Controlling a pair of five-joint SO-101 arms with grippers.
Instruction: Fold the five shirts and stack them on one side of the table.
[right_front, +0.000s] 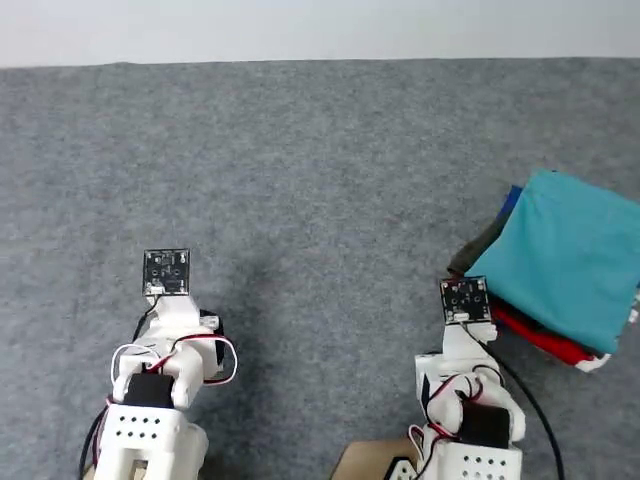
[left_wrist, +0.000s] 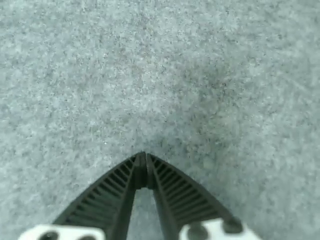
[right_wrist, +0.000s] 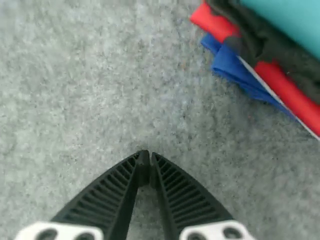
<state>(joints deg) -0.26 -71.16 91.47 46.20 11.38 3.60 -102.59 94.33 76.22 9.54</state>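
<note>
Both arms are sitting tucked in at the near edge of the bench (right_front: 330, 180). The left hand (left_wrist: 144, 157) is pinched closed on nothing over bare grey felt. The right hand (right_wrist: 146, 155) is closed and empty in the same way, its tips meeting just short of the pile. The stack of shirts (right_front: 570, 265) is lying at the far right side of the bench, just beside the right arm and a little ahead of it, well apart from the left arm. A teal shirt (right_front: 575, 250) is lying on top, set at a slant. Below it a dark shirt (right_wrist: 265, 42), a red shirt (right_wrist: 282, 87) and a blue shirt (right_wrist: 235, 70) are poking out at the corner nearest the right hand. I'm judging the stacking close to done, though I can't be counting five for sure. Any tidying looks like the right arm's job, reaching outward toward that near corner.
</note>
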